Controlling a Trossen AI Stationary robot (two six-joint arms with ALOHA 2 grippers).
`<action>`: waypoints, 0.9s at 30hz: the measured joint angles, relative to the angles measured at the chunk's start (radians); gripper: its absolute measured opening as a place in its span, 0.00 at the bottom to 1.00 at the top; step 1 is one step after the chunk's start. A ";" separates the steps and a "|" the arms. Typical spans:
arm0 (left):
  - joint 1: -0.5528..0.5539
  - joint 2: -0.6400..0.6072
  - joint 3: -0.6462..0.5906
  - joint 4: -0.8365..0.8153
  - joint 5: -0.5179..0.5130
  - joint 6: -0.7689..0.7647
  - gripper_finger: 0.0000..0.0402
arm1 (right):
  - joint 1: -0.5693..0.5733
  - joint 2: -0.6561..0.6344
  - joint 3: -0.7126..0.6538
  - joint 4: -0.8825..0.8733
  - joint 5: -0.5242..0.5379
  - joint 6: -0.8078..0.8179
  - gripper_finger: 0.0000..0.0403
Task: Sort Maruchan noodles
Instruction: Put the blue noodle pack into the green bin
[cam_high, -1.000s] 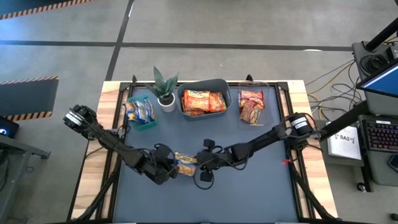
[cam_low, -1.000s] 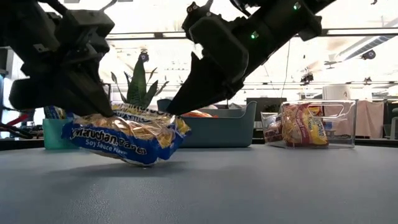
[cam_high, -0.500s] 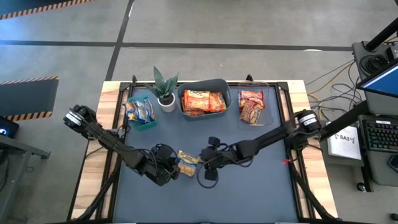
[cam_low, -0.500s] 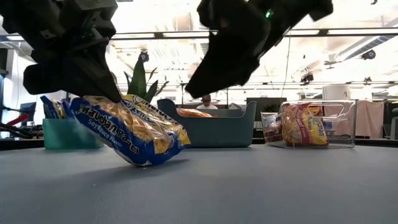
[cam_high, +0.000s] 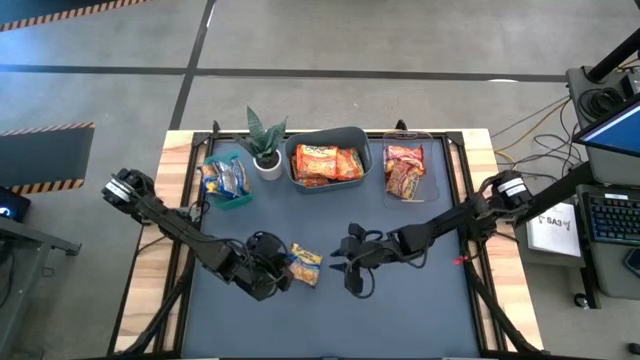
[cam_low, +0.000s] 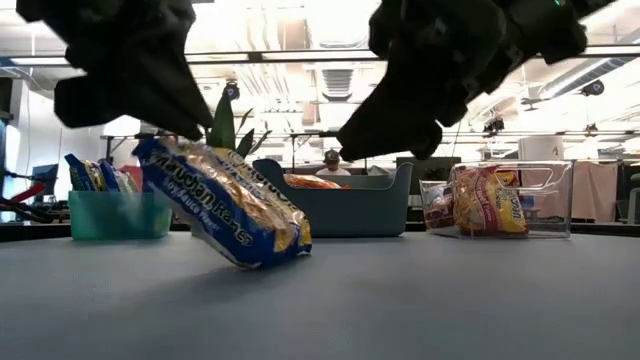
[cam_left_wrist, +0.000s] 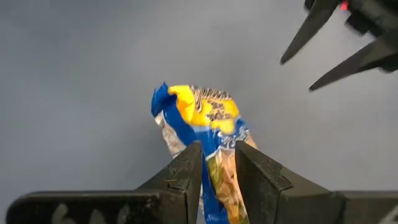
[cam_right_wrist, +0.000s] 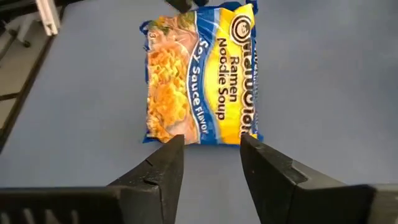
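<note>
A blue-and-yellow Maruchan packet (cam_high: 304, 266) sits tilted at the middle of the table, toward its near side. My left gripper (cam_high: 287, 268) is shut on its left end, seen up close in the left wrist view (cam_left_wrist: 214, 167). My right gripper (cam_high: 347, 266) is open just right of the packet, touching nothing. In the right wrist view the packet (cam_right_wrist: 202, 74) lies ahead of the spread fingers (cam_right_wrist: 211, 149). In the low view the packet (cam_low: 225, 215) slopes down to the right below the left gripper (cam_low: 165, 120), and the right gripper (cam_low: 400, 125) hangs above the table. My left gripper pinches the packet's raised left end (cam_left_wrist: 219, 163) between its two fingers, coming from above and slanting down. The packet is tilted, hanging down from the fingers, and its lower right end (cam_low: 268, 258) rests on the table.
Along the far side stand a teal bin (cam_high: 228, 196) with blue packets, a potted plant (cam_high: 265, 140), a grey bin (cam_high: 327, 135) with orange packets, and a clear bin (cam_high: 405, 135) with red packets. Bare grey mat (cam_high: 400, 310) lies on the near side.
My right gripper has drawn off the packet's right end, moving up and toward the table's right edge. My left gripper has risen, lifting the packet's left end. The packet now stands steeper, with its right end still on the table.
</note>
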 joint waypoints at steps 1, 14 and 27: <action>0.000 0.000 0.009 -0.005 -0.002 0.001 0.19 | 0.002 0.001 -0.018 0.036 0.000 0.000 0.36; 0.003 0.027 0.070 -0.015 -0.001 0.103 0.19 | -0.013 -0.015 -0.069 0.098 0.001 -0.016 0.33; -0.059 0.027 0.042 0.010 0.035 0.346 0.19 | -0.033 -0.014 -0.054 0.060 -0.077 0.253 0.52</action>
